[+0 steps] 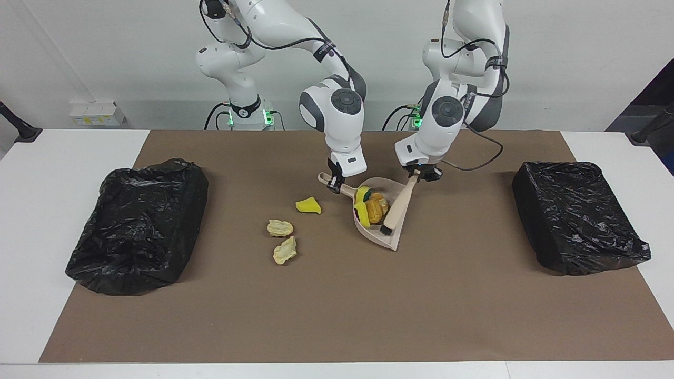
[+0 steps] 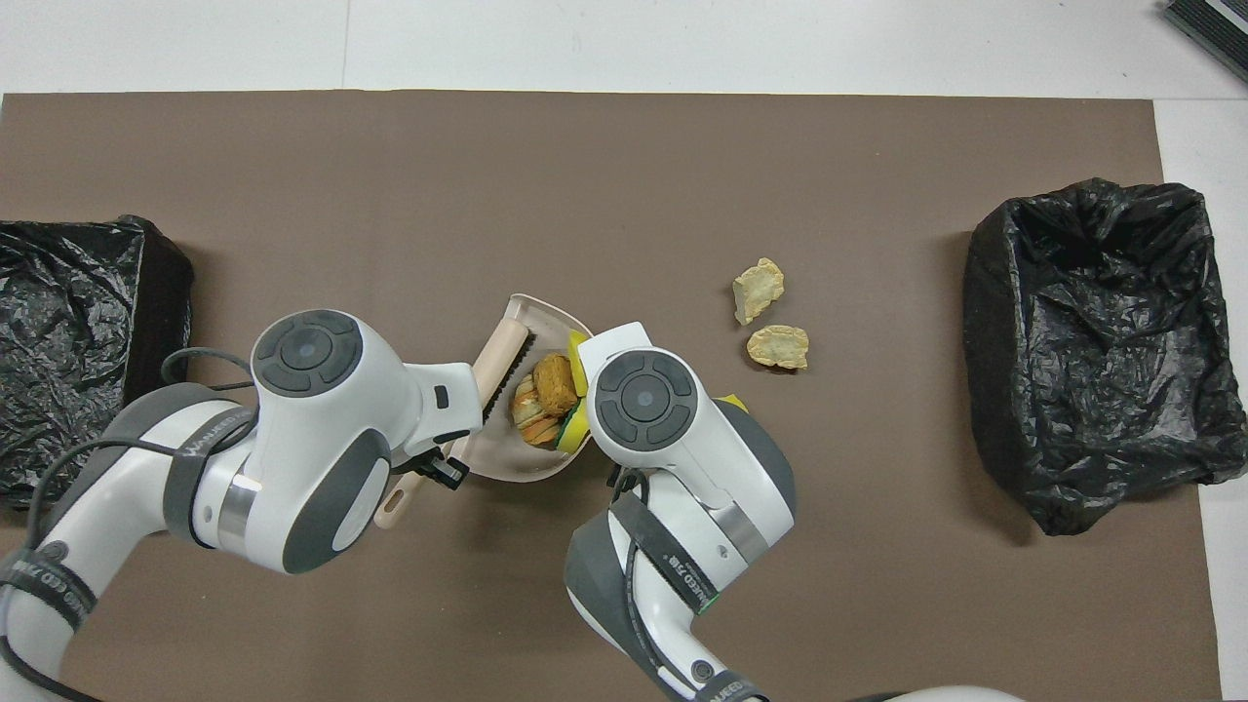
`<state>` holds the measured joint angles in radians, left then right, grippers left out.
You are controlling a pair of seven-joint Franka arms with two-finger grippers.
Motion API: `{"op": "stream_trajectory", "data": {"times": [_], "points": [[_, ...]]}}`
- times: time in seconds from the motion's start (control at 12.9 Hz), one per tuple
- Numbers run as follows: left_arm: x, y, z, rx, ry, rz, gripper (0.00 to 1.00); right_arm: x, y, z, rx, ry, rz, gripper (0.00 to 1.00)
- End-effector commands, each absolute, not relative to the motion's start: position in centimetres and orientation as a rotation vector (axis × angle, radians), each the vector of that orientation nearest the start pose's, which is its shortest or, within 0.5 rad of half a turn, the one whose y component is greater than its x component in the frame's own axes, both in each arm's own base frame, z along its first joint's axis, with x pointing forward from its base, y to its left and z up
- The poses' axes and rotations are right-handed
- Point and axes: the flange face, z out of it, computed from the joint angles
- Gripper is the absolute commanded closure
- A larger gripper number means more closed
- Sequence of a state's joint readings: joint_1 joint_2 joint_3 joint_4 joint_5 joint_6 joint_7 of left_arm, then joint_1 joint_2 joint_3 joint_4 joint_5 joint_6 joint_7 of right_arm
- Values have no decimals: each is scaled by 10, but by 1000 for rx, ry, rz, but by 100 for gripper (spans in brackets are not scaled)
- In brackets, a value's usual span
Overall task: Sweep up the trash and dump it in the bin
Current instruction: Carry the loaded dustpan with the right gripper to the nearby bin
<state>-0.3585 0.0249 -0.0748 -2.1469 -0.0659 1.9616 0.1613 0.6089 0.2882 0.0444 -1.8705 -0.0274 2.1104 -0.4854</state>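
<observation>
while four scraps (image 1: pixel 371 206) fill dustpan (image 1: pixel 392 239), three scraps (image 1: pixel 280 227) outside

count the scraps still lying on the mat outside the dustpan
3: a yellow sponge bit beside the dustpan, and two tan chunks side by side toward the right arm's end. The arms may hide others in the overhead view.

Four scraps (image 1: pixel 372 207) heaped in dustpan (image 1: pixel 392 239), three (pale, yellow) (image 1: pixel 284 237) loose on mat (image 1: pixel 337 316)
</observation>
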Motion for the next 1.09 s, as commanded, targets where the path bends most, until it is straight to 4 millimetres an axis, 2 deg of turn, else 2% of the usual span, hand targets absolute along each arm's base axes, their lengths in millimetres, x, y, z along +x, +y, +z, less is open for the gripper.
{"op": "stream_trajectory", "data": {"times": [0.0,0.23,0.39,0.47,0.7,1.01], "points": [[468,-208,394,-3089,652,333,100,491,371,358,-2669,-1689,53,100],[462,-200,423,-3109,604,261,100,491,371,358,-2668,-1691,58,100],[453,-199,421,-3119,442,291,100,493,369,366,-2674,-1684,67,100],[449,-203,420,-3121,380,291,100,495,360,382,-2678,-1680,70,100],[434,-203,416,-3118,290,293,100,507,317,424,-2668,-1685,63,100],[391,-238,413,-3091,229,294,100,517,245,478,-2661,-1690,94,100]]}}
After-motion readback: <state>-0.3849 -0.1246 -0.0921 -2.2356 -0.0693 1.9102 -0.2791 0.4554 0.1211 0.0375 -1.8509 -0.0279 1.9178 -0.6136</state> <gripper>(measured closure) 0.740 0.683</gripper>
